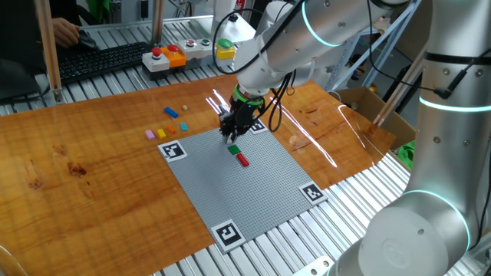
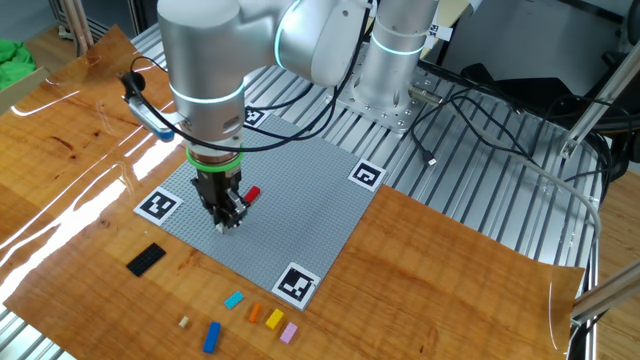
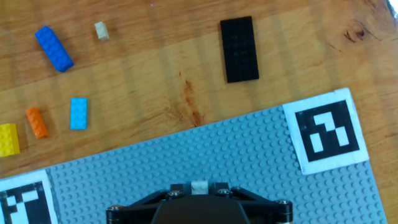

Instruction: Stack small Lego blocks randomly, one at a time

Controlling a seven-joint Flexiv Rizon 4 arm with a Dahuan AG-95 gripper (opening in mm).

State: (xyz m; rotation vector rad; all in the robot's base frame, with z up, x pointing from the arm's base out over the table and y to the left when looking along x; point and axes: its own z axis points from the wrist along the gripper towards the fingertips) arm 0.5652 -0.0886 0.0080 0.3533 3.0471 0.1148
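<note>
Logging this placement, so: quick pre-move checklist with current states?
1. Gripper is over the grey baseplate: ok.
2. Whitish brick sits between the fingertips: ok.
3. Brick seated on the studs: cannot tell.
4. Green brick and red brick beside the gripper, not under it: ok.
5. Spare bricks, such as the blue brick, lie off the plate on the wood: ok.

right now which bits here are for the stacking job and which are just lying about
For the job: blue brick, cyan brick, orange brick, yellow brick, green brick, red brick.
Lying about: push-buttons, markers, black plate.
</note>
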